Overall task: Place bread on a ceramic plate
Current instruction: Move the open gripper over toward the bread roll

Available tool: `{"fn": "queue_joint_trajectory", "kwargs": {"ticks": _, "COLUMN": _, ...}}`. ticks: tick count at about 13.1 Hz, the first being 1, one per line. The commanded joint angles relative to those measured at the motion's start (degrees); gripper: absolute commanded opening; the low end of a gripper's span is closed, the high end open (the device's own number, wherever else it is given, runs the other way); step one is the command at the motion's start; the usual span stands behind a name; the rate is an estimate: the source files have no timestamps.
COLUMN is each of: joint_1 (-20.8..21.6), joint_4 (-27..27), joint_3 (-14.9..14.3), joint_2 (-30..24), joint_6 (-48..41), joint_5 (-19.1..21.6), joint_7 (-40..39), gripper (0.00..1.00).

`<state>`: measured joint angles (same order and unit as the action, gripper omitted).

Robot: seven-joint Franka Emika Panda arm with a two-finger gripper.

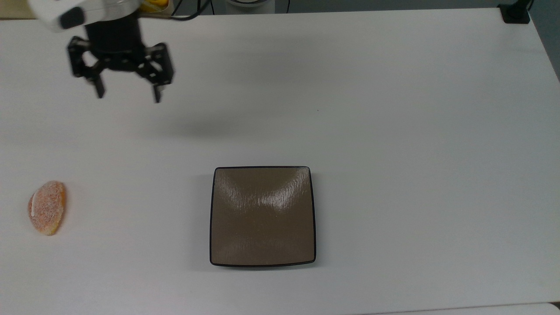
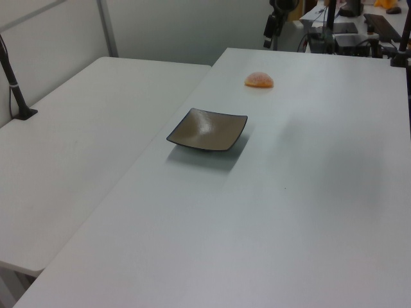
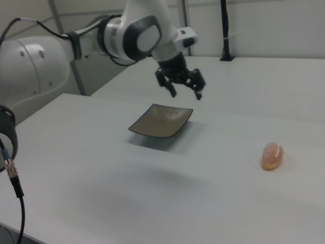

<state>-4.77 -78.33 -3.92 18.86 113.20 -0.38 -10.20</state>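
Plain white counter [image 1: 393,109], a 2nd white table alongside in the left view. Black two-finger end effector [image 1: 127,92] hovers wide open, empty. Small oval orange-pink sugared bread [image 1: 47,208] on counter, well below-left of end effector in top view; square glossy brown ceramic plate [image 1: 262,216] below-right, bare.

The table [image 1: 393,109] has a smooth, matt white top with only soft sheen. Near its front edge in the top view, the ceramic plate [image 1: 262,216] is glossy brown with a faintly rippled texture, bright highlights and a thin dark rim. By the top view's left edge, the bread [image 1: 47,208] looks rough and grainy, its orange-pink crust speckled white. The gripper [image 1: 127,94] is matt black, hard-looking, on an arm [image 3: 127,35] of smooth, glossy white shell.
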Motion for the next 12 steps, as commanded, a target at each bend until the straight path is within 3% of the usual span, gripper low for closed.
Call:
{"fn": "queue_joint_trajectory", "kwargs": {"ticks": 1, "joint_1": -5.32, "joint_4": 2.04, "joint_3": -0.29, "joint_2": 3.89, "joint_6": 7.44, "joint_5": -0.23, "joint_7": -4.21, "gripper": 1.0}}
{"fn": "queue_joint_trajectory", "kwargs": {"ticks": 5, "joint_1": -11.29, "joint_4": 1.86, "joint_3": -0.29, "joint_2": 9.25, "joint_6": 21.84, "joint_5": -0.23, "joint_7": -6.32, "gripper": 1.0}}
{"fn": "queue_joint_trajectory", "kwargs": {"ticks": 12, "joint_1": -14.82, "joint_4": 1.95, "joint_3": -0.21, "joint_2": 18.57, "joint_6": 35.75, "joint_5": -0.32, "joint_7": -6.94, "gripper": 1.0}}
